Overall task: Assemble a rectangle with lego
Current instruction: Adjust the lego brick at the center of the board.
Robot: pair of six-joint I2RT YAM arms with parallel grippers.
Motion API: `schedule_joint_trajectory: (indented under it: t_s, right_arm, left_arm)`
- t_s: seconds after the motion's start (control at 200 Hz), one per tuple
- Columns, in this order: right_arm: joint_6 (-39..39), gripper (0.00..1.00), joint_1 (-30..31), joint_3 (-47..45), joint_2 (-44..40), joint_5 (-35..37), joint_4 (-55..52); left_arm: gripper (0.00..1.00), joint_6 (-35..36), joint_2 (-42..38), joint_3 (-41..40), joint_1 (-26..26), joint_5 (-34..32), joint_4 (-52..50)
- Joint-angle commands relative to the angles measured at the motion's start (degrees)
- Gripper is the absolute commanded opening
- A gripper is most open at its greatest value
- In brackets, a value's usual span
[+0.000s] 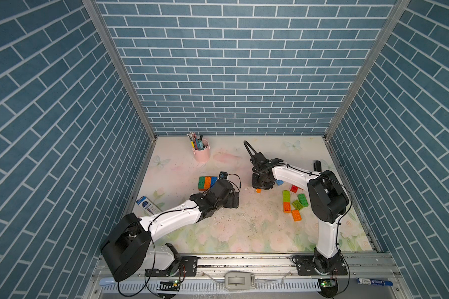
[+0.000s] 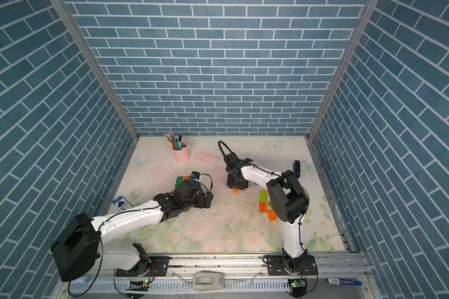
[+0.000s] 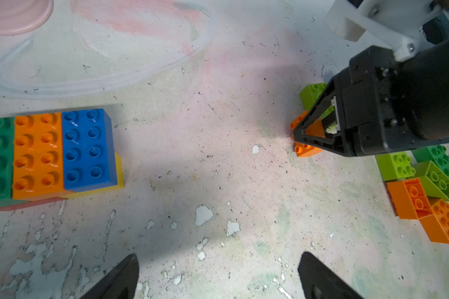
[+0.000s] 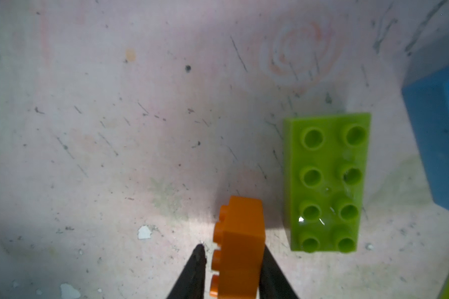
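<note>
An orange lego brick [image 4: 240,233] lies on its side on the mat, studs sideways, with my right gripper [image 4: 233,248] closing on it. In both top views only the brick's tip [image 1: 258,190] shows under that gripper. A lime brick [image 4: 327,181] lies flat beside it, a blue one [image 4: 436,129] further off. The built block [image 3: 49,155] has green, orange and blue bricks on a red and yellow layer, and stands at centre left [image 1: 207,182]. My left gripper [image 3: 219,259] hovers open over bare mat right of the block [image 1: 236,199].
Loose lime, orange, green and red bricks [image 1: 294,204] lie near the right arm's elbow. A pink pen cup [image 1: 201,152] stands at the back. A blue and white packet [image 1: 148,205] lies by the left wall. A blue marker [image 1: 373,281] rests on the front rail.
</note>
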Motion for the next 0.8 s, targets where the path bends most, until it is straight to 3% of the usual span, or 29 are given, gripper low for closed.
schedule_joint_trajectory:
  t_s: [0.0, 0.13, 0.32, 0.44, 0.625, 0.795]
  right_arm:
    - [-1.6, 0.25, -0.1, 1.4, 0.6, 1.9, -2.2]
    - [-5.2, 0.14, -0.1, -0.4, -2.1, -1.9, -1.1]
    - [-9.3, 0.12, 1.2, -3.6, -5.2, -28.2, 2.1]
    - [-5.5, 0.12, 2.4, -7.8, -4.6, -37.0, 9.2]
    - [-4.1, 0.15, 0.8, -9.9, -1.8, -37.9, 13.3]
    - [-10.3, 0.33, 0.6, -9.1, -2.2, -30.1, 3.5]
  left_arm:
    - [0.97, -0.1, -1.8, -1.3, 0.9, -0.5, -1.0]
    - [0.97, 0.4, -3.8, -1.3, 2.1, -0.6, -2.7]
    - [0.97, 1.5, -10.4, -3.7, 6.4, -0.6, -6.7]
    - [0.96, 2.0, -13.2, -4.7, 9.5, 0.1, -8.1]
    - [0.96, 1.3, -13.2, -4.2, 9.9, 1.3, -8.5]
    - [0.95, 0.7, -12.7, -3.8, 9.8, 2.4, -8.1]
